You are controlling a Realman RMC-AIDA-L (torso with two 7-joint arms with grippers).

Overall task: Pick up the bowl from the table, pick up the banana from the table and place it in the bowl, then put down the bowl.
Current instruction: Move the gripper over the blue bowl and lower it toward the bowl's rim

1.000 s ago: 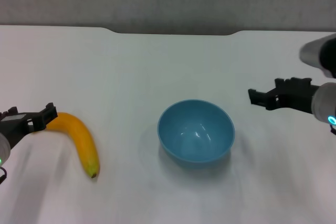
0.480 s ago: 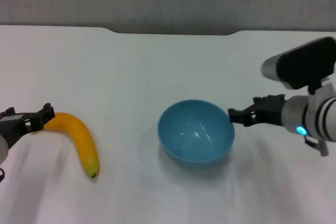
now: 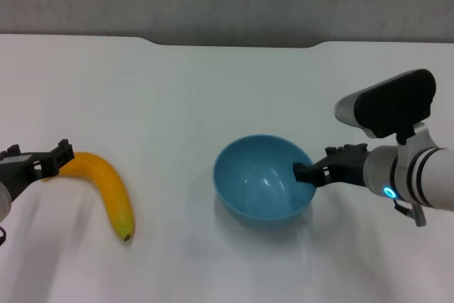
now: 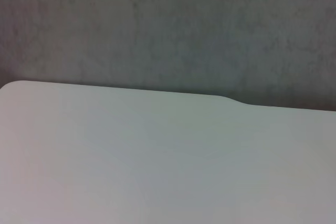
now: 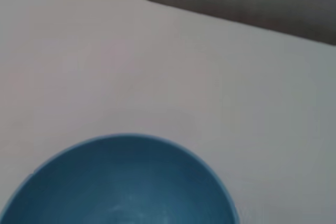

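The light-blue bowl [image 3: 259,182] stands upright on the white table [image 3: 213,90], a little right of centre. It fills the lower part of the right wrist view [image 5: 121,182]. My right gripper [image 3: 303,173] is at the bowl's right rim, open, with its fingertips over the rim edge. The yellow-orange banana [image 3: 110,186] lies on the table at the left, dark tip toward me. My left gripper [image 3: 39,157] is raised at the banana's stem end, open, holding nothing. The left wrist view shows only bare table [image 4: 157,156] and wall.
The table's far edge has a shallow notch [image 3: 234,42] with a grey wall behind it. Bare white tabletop lies between the banana and the bowl.
My right gripper has moved left and down from the far right to the bowl's right rim. The left gripper, banana and bowl have not moved.
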